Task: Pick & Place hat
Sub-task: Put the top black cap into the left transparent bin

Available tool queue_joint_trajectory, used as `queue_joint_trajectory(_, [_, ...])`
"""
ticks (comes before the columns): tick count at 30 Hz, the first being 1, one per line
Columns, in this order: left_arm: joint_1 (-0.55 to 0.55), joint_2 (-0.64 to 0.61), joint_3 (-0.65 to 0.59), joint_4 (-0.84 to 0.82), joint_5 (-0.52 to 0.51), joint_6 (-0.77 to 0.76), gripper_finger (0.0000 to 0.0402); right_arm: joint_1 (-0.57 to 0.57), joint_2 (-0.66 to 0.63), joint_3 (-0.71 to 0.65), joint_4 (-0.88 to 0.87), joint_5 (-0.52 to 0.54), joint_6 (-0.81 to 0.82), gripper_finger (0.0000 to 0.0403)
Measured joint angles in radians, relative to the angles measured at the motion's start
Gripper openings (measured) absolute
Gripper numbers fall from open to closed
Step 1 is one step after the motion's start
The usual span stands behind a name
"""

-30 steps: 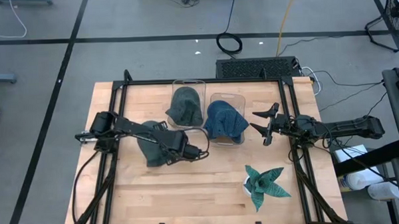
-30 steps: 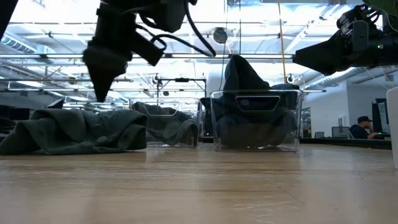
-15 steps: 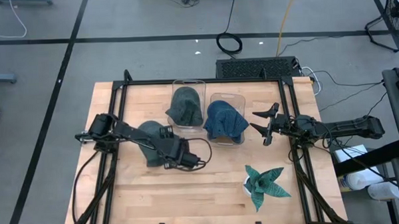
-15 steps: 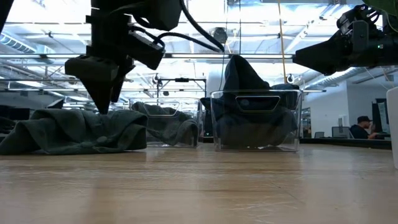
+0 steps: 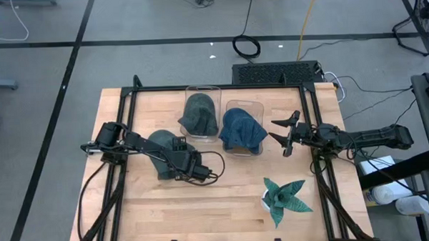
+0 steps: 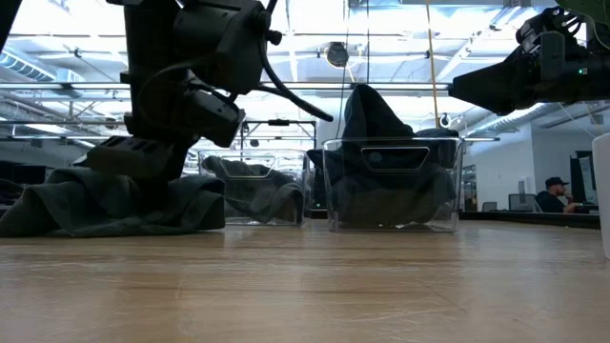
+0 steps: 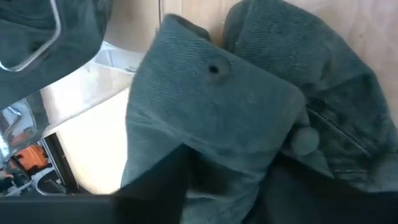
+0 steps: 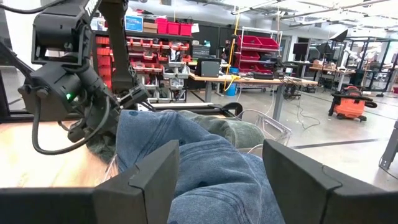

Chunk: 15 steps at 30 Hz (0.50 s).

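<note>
Nearest the table's front edge: green-leaved plant in a white pot, on the pale wood table [image 5: 225, 206], right of centre, well apart from the hats.

Mid-table, left: left pincer [image 5: 179, 167] down on the dark grey-green corduroy hat [image 5: 160, 152], which lies crumpled flat on the table, outside the bins. Low view: pincer [image 6: 143, 157] pressed into top of the hat [image 6: 114, 202], cloth bunched around it. Left wrist view: both fingers [image 7: 155, 186] straddle a raised fold of the hat [image 7: 217, 106], crown button showing; fingers set wide, cloth betw. them, not yet clenched.

Mid-table, right: right pincer [image 5: 285, 135] hangs in the air just beside the blue-hat bin, fingers spread, released, holding nothing. Right wrist view: fingers [image 8: 149, 180] apart, blue denim hat [image 8: 199, 168] ahead.

Far side, centre: two clear plastic bins side by side. Left bin [image 5: 203, 90] holds a 2nd grey-green hat [image 5: 200, 114]. Right bin [image 5: 244, 105] holds the blue denim hat, which rises over the rim.

Beyond the table: grey floor, cables.
</note>
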Motion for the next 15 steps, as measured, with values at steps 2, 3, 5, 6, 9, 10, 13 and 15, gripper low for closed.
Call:
queue_joint_trajectory(2, [-0.003, 0.000, 0.008, -0.012, -0.006, -0.017, 0.0133, 0.000, 0.000, 0.000, 0.000, 0.000, 0.000, 0.0222])
queue_joint_trajectory(3, [-0.004, 0.000, 0.016, -0.021, -0.011, -0.031, 0.0106, 0.000, 0.000, 0.000, 0.000, 0.000, 0.000, 0.0222])
queue_joint_trajectory(5, [-0.006, 0.000, 0.034, -0.050, -0.020, -0.056, 0.0051, 0.000, 0.000, 0.000, 0.000, 0.000, 0.000, 0.0222])
queue_joint_trajectory(6, [-0.009, 0.000, 0.044, -0.068, -0.020, -0.068, 0.0028, 0.000, 0.000, 0.000, 0.000, 0.000, 0.000, 0.0222])
queue_joint_trajectory(9, [-0.017, 0.000, 0.080, -0.129, -0.023, -0.112, 0.0016, 0.000, 0.000, 0.000, 0.000, 0.000, 0.000, 0.0222])
queue_joint_trajectory(10, [-0.019, 0.000, 0.097, -0.164, -0.031, -0.133, 0.0016, 0.000, 0.000, 0.000, 0.000, 0.000, 0.000, 0.0222])
queue_joint_trajectory(13, [-0.034, 0.000, 0.159, -0.291, -0.051, -0.200, 0.0009, 0.000, 0.000, 0.000, 0.000, 0.000, 0.000, 0.0222])
queue_joint_trajectory(15, [-0.045, 0.000, 0.207, -0.352, -0.053, -0.237, 0.0009, 0.000, 0.000, 0.000, 0.000, 0.000, 0.000, 0.0222])
